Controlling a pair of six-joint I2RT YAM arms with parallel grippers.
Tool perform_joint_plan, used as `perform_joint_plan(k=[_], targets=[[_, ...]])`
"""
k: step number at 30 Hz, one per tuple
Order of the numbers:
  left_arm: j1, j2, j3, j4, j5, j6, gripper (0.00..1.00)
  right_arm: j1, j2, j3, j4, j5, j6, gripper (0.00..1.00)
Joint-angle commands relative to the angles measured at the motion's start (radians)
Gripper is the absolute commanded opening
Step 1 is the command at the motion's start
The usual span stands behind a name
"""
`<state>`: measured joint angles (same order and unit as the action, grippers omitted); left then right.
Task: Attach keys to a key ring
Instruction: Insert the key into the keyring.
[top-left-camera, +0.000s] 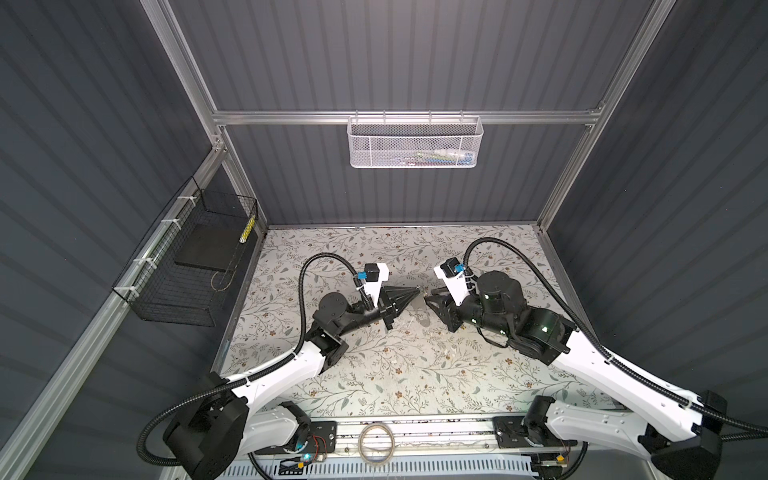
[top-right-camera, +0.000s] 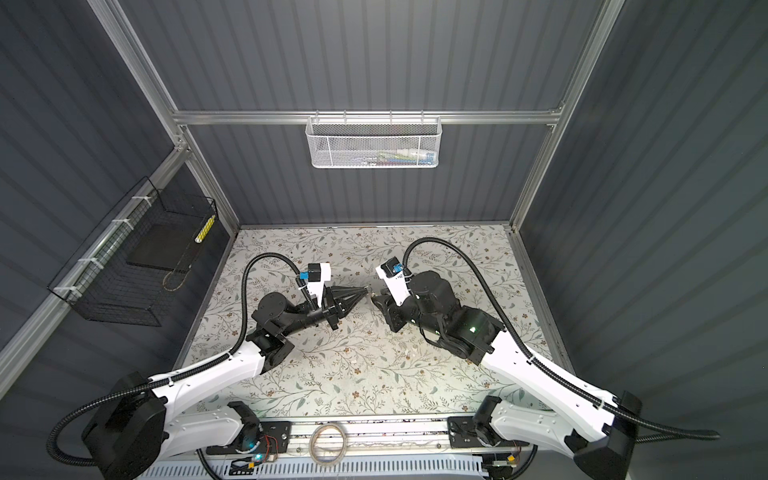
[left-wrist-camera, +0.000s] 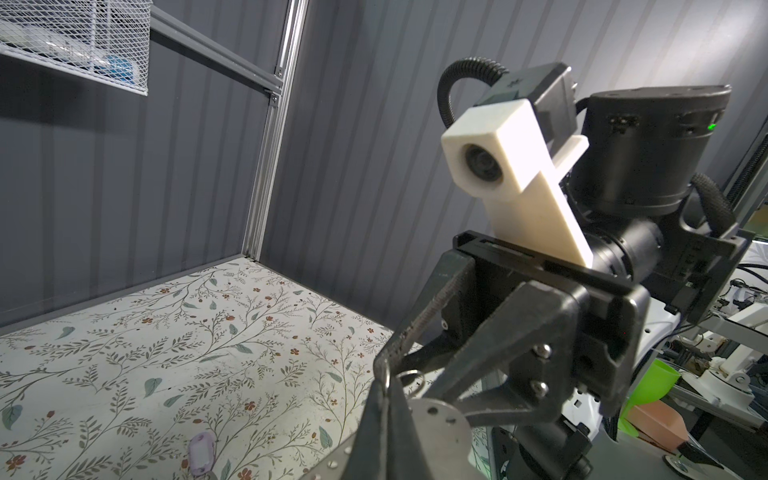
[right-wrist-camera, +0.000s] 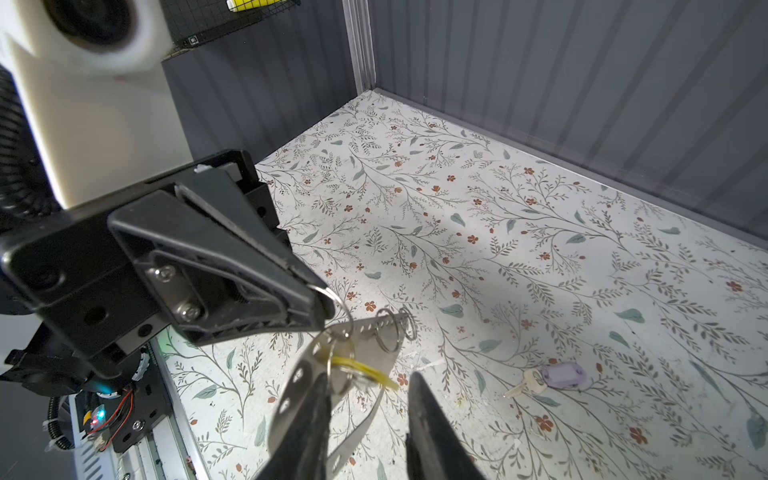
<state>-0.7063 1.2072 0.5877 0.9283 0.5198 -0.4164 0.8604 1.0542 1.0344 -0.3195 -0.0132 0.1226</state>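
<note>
**Fig. 1.** Both arms meet tip to tip above the middle of the floral-patterned worktop (top-left-camera: 395, 374), as I see them in both top views.

**(a)** Left gripper (top-left-camera: 415, 290): the jaws are fully closed. In the right wrist view its tips (right-wrist-camera: 322, 301) pinch the thin silver wire key ring (right-wrist-camera: 345, 309). The ring hangs from the tips down to a flat silver metal plate with small holes (right-wrist-camera: 374, 345). 2 more wire rings (right-wrist-camera: 390, 328) sit at that plate's perforated edge.

**(b)** Right gripper (right-wrist-camera: 370, 376): the jaws stand narrowly apart and grip the bright yellow key (right-wrist-camera: 365, 372), plastic-headed and clear of the worktop. I see the key edge-on as a thin strip. Its long axis runs straight across the gap from 1 finger to the other, and its blade is hidden from me. A wire loop passes around it beside 1 finger.

**(c)** The pale lilac key (right-wrist-camera: 561, 376), also plastic-headed, lies flat on the worktop, apart from both grippers. Its long axis runs from the metal blade, nearer the right gripper's fingers, to the head, farther from them. The left wrist view shows the same key (left-wrist-camera: 202, 451) on the worktop.
</note>
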Motion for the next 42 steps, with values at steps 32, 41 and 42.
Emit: perform_joint_plan(k=[32, 41, 42], targets=[[-0.002, 0.002, 0.014, 0.043, 0.002, -0.021, 0.00, 0.032, 0.058, 0.081, -0.001, -0.133, -0.086, 0.00], [-0.002, 0.010, 0.008, 0.062, 0.007, -0.035, 0.00, 0.035, 0.102, 0.096, 0.009, -0.177, -0.107, 0.00], [-0.001, 0.010, 0.008, 0.065, 0.007, -0.037, 0.00, 0.035, 0.104, 0.098, 0.010, -0.184, -0.110, 0.00]])
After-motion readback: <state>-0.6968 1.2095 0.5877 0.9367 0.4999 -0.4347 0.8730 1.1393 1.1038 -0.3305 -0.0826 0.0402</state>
